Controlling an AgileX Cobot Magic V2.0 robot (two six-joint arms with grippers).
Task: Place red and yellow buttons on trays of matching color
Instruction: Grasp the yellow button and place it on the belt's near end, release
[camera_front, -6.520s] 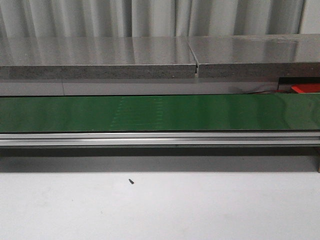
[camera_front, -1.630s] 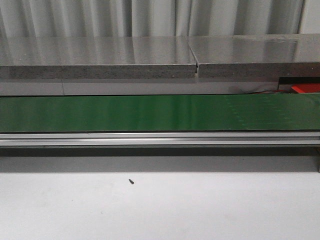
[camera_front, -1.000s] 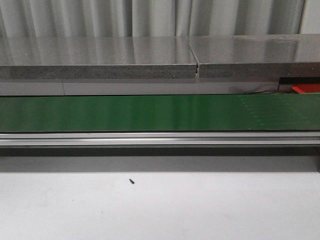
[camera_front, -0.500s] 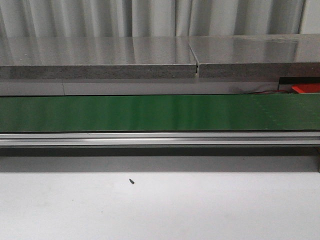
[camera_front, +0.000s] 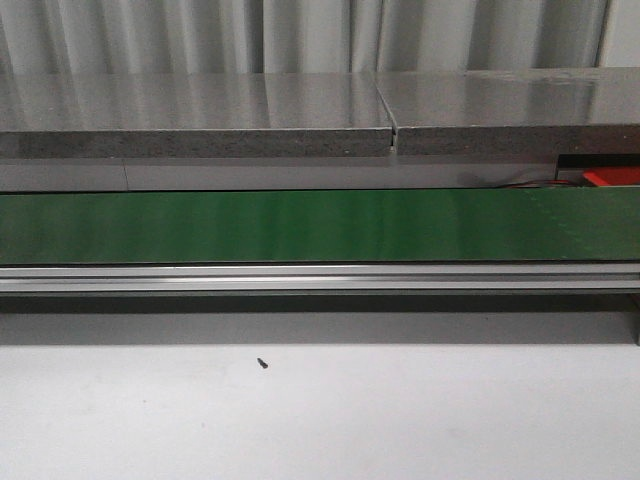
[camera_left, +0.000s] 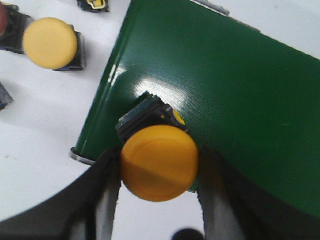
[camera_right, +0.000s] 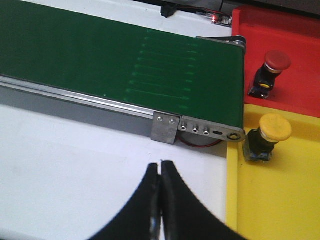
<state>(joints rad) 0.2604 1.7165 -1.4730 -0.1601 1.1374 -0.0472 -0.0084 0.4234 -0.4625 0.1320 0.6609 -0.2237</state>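
In the left wrist view my left gripper (camera_left: 158, 156) is shut on a yellow button (camera_left: 159, 165); its fingers (camera_left: 107, 192) press the round cap from both sides, and the black base sits over the end of the green belt (camera_left: 235, 85). A second yellow button (camera_left: 50, 42) and part of a red button (camera_left: 3, 16) stand on the white table beside the belt. In the right wrist view my right gripper (camera_right: 160, 167) is shut on nothing above the white table. A red button (camera_right: 275, 62) stands on the red tray (camera_right: 295, 30) and a yellow button (camera_right: 272, 129) on the yellow tray (camera_right: 280, 200).
The green conveyor belt (camera_front: 300, 226) runs across the front view, with an aluminium rail (camera_front: 320, 278) below and grey slabs (camera_front: 200, 110) behind. A small black screw (camera_front: 262, 363) lies on the white table. A corner of the red tray (camera_front: 612, 177) shows at the right. Neither arm appears in the front view.
Faint ribbed marks on the green belt have drifted from its middle to its right end. Nothing else differs in the front view.
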